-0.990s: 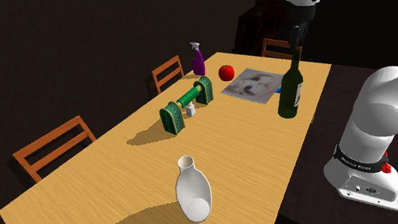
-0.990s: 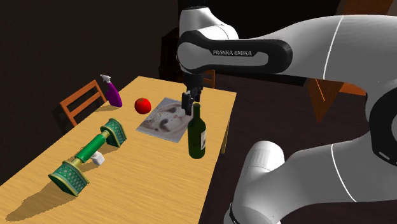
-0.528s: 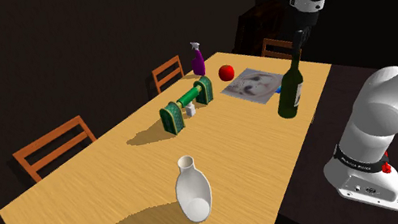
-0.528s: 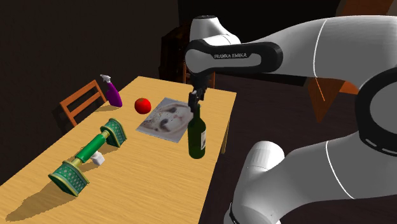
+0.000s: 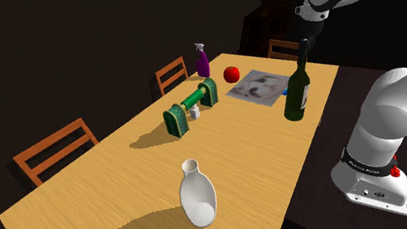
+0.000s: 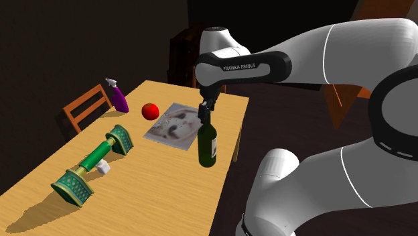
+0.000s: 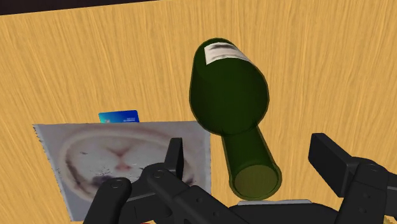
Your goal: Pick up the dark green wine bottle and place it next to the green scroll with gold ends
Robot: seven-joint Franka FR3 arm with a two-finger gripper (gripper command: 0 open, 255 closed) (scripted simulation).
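Two black fingers (image 7: 175, 153) of gripper (image 7: 249, 151) spread apart, released, one on each side of bottle (image 7: 229, 89) neck, neither touching it. Seen in wrist view from above the open mouth: dark green body, pale label on its shoulder.

Shoulder view: bottle upright on table (image 5: 105, 192), close to the edge nearest the stand, just beside mat (image 5: 257, 85) printed with a cat's face. Gripper directly above bottle top, pointing down. Scroll (image 5: 191, 105), green with gold-trimmed ends, lying flat toward the table's middle, well apart from bottle. Small white block (image 5: 193, 114) touching or just beside scroll's shaft, on the side toward the camera. Red ball (image 5: 231, 73) and purple spray bottle (image 5: 202, 61) near the far end, beyond scroll. White vase (image 5: 197, 193) upright at the near end, long shadow cast toward the view's left. Three wooden chairs: two (image 5: 52, 148) along the table's left side, one at the far end.

Wrist view: blue card (image 7: 118, 116) on bare wood, touching mat's edge.

Second exterior view: bottle between mat and the table's right edge; dark surroundings behind.
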